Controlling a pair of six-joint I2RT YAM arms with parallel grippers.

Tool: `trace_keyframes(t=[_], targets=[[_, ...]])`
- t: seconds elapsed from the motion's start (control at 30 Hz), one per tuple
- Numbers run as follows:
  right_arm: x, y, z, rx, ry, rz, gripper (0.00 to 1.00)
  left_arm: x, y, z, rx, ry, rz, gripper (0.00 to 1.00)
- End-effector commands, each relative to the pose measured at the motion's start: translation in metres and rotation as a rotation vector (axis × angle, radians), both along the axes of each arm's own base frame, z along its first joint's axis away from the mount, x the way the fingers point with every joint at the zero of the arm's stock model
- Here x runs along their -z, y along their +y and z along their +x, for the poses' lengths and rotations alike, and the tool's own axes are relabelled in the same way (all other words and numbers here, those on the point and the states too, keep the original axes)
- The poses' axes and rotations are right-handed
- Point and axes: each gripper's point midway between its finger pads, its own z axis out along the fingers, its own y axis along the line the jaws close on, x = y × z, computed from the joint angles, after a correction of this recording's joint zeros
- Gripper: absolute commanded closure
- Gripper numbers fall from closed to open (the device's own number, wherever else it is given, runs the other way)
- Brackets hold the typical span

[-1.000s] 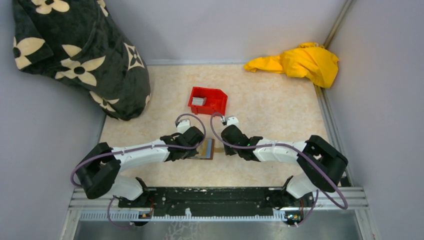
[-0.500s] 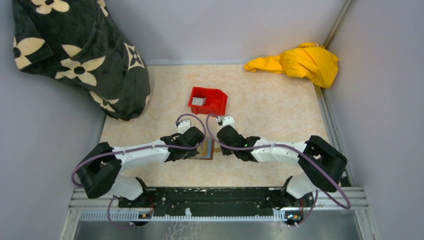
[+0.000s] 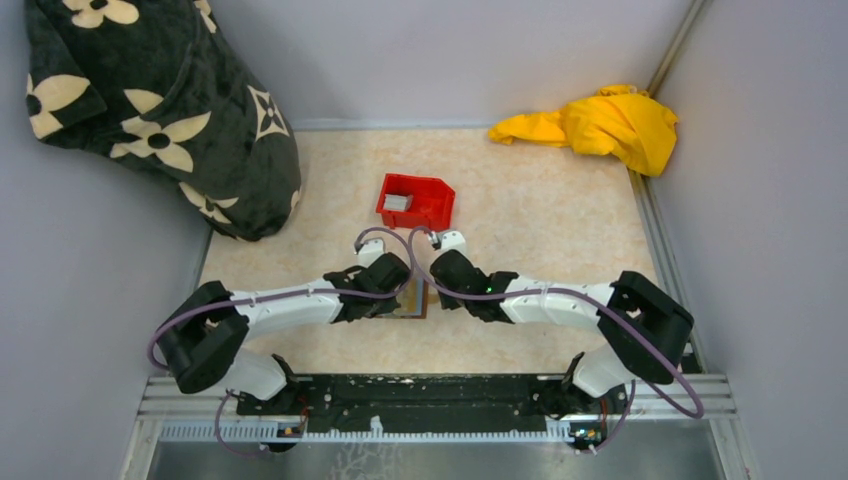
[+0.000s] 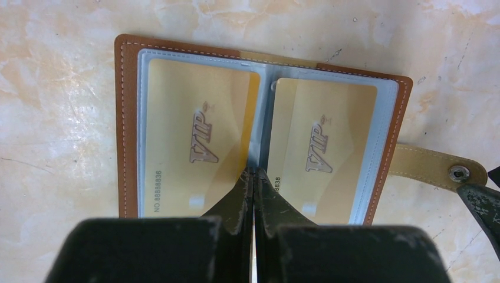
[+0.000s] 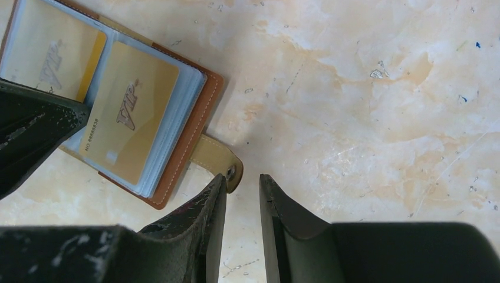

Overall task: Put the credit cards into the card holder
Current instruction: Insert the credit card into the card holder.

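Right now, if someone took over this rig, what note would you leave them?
Left gripper: shut, tips at the centre fold of the card holder, which lies open on the table.
Right gripper: open, empty, beside the snap strap.
Done: two gold cards sit inside, one each side.
Left: the holder, apparently, still has to be folded shut.

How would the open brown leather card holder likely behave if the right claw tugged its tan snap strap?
The brown leather card holder lies flat and thin on the smooth marbled tabletop, so it would probably slide rather than lift. Its tan snap strap looks soft, likely bending first. The shut left claw, tips at the spine, may pin it.
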Motion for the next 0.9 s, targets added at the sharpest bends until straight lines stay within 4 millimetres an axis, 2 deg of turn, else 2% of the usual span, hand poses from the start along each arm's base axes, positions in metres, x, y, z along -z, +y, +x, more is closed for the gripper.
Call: trace_keyframes(t=[0.0, 0.2, 0.43, 0.73, 0.87], targets=[[-0.021, 0.017, 0.01, -0.008, -0.053, 0.03, 0.71, -0.005, -0.006, 0.009, 0.01, -0.013, -0.009, 0.99], [-0.021, 0.018, 0.011, -0.008, -0.052, 0.023, 0.71, -0.009, -0.008, 0.015, 0.007, -0.029, -0.007, 0.99], [-0.028, 0.024, 0.015, -0.012, -0.066, 0.037, 0.71, -0.012, 0.008, 0.019, -0.041, -0.056, 0.011, 0.98], [-0.039, 0.043, 0.011, -0.047, -0.094, 0.055, 0.72, -0.014, 0.013, 0.022, -0.053, -0.079, -0.038, 0.99], [-0.037, 0.056, 0.007, -0.072, -0.086, 0.06, 0.73, -0.011, 0.013, 0.022, -0.051, -0.076, -0.054, 0.99]])
